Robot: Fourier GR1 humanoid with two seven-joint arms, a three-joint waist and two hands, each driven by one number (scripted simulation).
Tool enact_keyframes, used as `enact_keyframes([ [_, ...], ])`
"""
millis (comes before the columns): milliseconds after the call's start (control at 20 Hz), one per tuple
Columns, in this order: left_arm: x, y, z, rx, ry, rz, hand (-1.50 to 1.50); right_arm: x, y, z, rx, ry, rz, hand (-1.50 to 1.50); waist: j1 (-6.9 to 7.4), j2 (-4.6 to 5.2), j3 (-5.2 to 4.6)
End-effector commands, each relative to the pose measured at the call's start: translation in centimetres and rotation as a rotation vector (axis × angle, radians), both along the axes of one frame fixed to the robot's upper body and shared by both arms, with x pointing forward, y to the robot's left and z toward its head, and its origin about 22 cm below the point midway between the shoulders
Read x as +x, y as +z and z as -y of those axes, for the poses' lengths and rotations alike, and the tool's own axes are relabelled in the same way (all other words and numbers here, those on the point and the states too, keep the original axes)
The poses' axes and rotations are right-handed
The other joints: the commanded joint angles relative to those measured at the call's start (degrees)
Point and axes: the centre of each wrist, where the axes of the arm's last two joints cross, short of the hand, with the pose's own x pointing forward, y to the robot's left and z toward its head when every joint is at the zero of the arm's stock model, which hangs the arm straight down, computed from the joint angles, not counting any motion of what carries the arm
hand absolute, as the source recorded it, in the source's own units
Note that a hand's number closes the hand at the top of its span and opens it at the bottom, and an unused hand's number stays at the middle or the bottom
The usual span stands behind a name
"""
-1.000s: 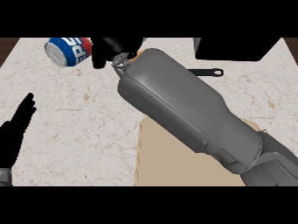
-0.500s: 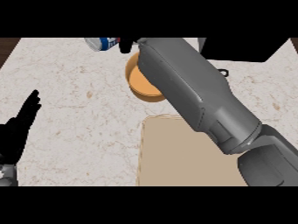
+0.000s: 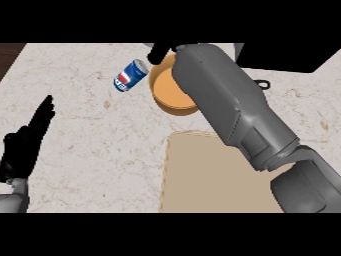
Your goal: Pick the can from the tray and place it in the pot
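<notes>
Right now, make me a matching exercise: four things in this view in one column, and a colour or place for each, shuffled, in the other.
1. can
2. pot
3. tray
4. left hand

A. beige, at the lower edge
B. blue, just left of the pot
C. black, open, at the view's left
D. orange and round

Pairs: 1-B, 2-D, 3-A, 4-C.

Blue cylindrical can (image 3: 130, 76) showing white and red label markings, upper centre. Round orange-tan pot (image 3: 170, 91), upper centre. Beige flat tray (image 3: 206, 176), lower centre. Cream marble-veined counter (image 3: 92, 140). Black left hand (image 3: 25, 145), lower left. Black box (image 3: 291, 56), upper right.
</notes>
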Motion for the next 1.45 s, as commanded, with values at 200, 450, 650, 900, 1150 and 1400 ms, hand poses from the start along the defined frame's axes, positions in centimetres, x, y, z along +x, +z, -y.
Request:
enact_keyframes([
  [200, 0.1, -0.6, -0.7, -0.011, 0.008, 0.001, 0.00, 0.7, -0.7, 1.1, 0.107, 0.060, -0.020, -1.50, 0.22, 0.14, -0.03],
  [450, 0.3, 0.1, -0.3, -0.003, -0.006, -0.015, 0.00, 0.4, 0.6, 1.3, 0.434, 0.072, 0.175, -1.50, 0.91, -0.26, 0.14],
  [650, -0.7, -1.0, -1.2, -0.007, 0.022, -0.024, 0.00, 0.6, 2.5, 1.4, 0.611, 0.098, 0.181, -1.50, -0.62, -0.76, 0.07],
  [900, -1.3, -0.7, -0.8, -0.014, 0.025, -0.025, 0.00, 0.9, 2.8, 1.3, 0.677, 0.141, 0.061, -1.50, -1.62, -1.20, 0.04],
  [1150, -1.5, -1.2, -2.6, -0.001, 0.073, -0.041, 0.00, 1.2, -0.2, 3.6, 0.754, 0.192, 0.000, -1.50, -4.62, -1.96, 0.07],
  [1400, -2.4, -0.9, -1.7, -0.005, 0.101, -0.040, 0.00, 1.5, -1.9, 8.1, 0.792, 0.223, 0.033, -1.50, -5.44, -2.35, 0.11],
])
